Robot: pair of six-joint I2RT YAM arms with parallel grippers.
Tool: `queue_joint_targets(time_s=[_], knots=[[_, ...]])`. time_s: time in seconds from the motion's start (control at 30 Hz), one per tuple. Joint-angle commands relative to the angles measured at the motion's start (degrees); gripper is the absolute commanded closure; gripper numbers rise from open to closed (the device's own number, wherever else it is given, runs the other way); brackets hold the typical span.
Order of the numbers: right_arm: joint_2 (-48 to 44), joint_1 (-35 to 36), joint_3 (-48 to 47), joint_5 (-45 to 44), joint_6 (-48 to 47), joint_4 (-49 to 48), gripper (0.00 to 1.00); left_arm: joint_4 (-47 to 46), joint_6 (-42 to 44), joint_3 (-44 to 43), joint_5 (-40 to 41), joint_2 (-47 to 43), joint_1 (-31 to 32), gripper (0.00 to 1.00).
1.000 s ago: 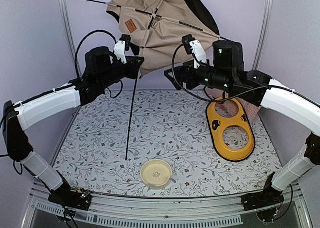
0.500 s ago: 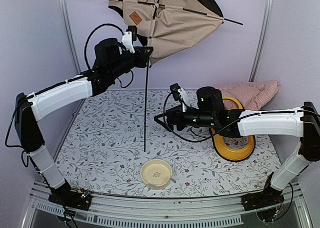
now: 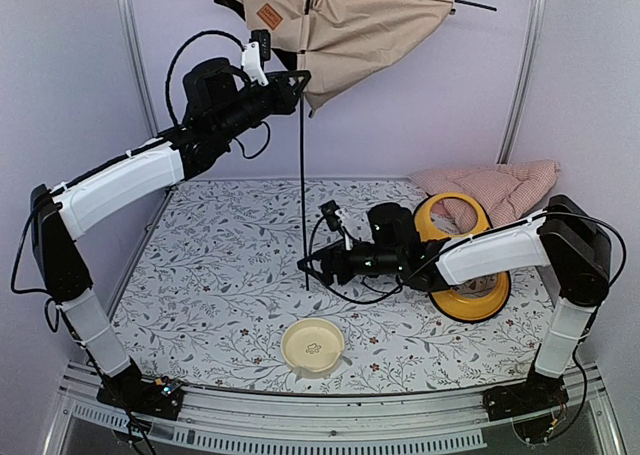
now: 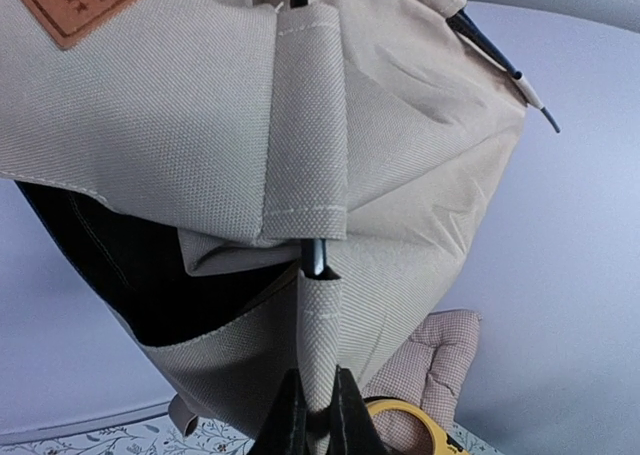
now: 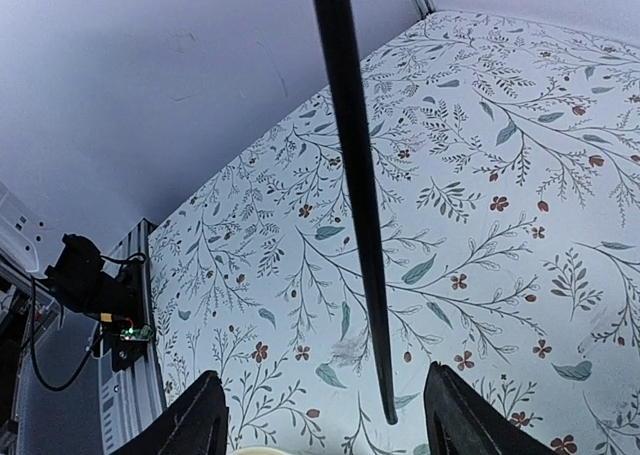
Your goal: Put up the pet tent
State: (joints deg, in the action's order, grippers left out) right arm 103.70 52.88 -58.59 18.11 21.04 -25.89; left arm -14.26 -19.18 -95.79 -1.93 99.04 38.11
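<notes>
Left fingers (image 4: 292, 427) pinching pet tent (image 4: 200, 125), right fingers (image 5: 200, 425) wide astride pole (image 5: 355, 205), cream bowl (image 3: 313, 346) apart

On the floral cloth (image 3: 220, 275) I see a cream bowl (image 3: 313, 346) at the near edge and — to my right — a yellow feeder (image 3: 480, 308) beside a checked cushion (image 3: 500, 185).

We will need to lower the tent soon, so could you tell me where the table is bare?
The table is bare on its left, from its edge to the hanging pole. A smaller patch lies between bowl and feeder. The right side is crowded: feeder, cushion, and the right gripper at the pole.
</notes>
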Motion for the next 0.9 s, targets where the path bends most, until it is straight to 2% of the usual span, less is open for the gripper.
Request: queue_joint_targets(time_s=[0.0,0.17,0.33,0.43,0.77,0.87], knots=[[2.34,0.27,-1.84,1.73,1.05,-3.78,0.35,-3.32,-1.24,-2.67,-0.37,0.06,0.73,1.00],[3.53,0.25,-2.15,2.54,1.63,-3.93,0.50,-2.97,-2.18,-2.65,-0.90,-0.07,0.96,1.00],[3.81,0.24,-1.53,1.81,1.97,-3.91,0.55,-2.49,-3.20,-2.67,-1.38,-0.21,1.26,1.00],[3.79,0.22,-1.54,2.29,1.99,-3.90,0.63,-2.20,-3.48,-2.72,-1.57,-0.28,1.45,1.00],[3.43,0.22,0.54,3.33,2.16,-3.49,0.68,-0.19,-3.74,-5.04,-2.43,0.21,1.61,1.00],[2.66,0.22,1.35,3.47,2.13,-3.18,0.72,0.68,-3.71,-5.67,-2.65,0.49,1.62,1.00]])
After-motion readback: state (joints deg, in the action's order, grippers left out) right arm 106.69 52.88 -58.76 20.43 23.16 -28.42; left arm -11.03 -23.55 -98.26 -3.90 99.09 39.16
